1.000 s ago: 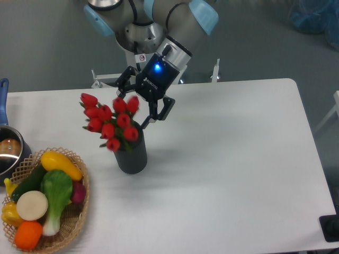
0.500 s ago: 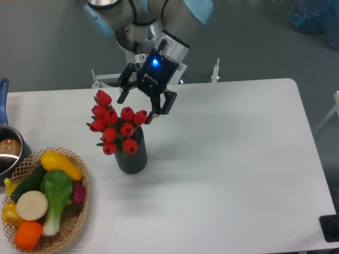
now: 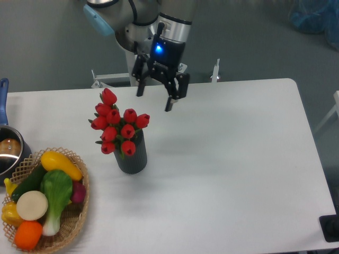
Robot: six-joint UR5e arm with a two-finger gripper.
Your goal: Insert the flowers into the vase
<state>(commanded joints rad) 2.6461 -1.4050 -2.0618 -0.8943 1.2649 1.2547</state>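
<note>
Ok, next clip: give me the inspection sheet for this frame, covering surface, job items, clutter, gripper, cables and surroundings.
Surface: white table, mostly bare on the right.
Job's things: flowers standing in the vase, leaning left.
Clutter: wicker basket of toy vegetables at front left; metal pot with blue handle at left edge.
Gripper: gripper open, empty, above and behind the vase, touching nothing.
Cables: a black cable by the robot's arm at the top.
Surroundings: grey floor; blue object at top right.

Flowers (image 3: 117, 126): red buds, green leaves. Vase (image 3: 132, 156): dark grey, vertical ribs. Gripper (image 3: 154, 100): black, blue light. Table (image 3: 228, 174): plain white.
</note>
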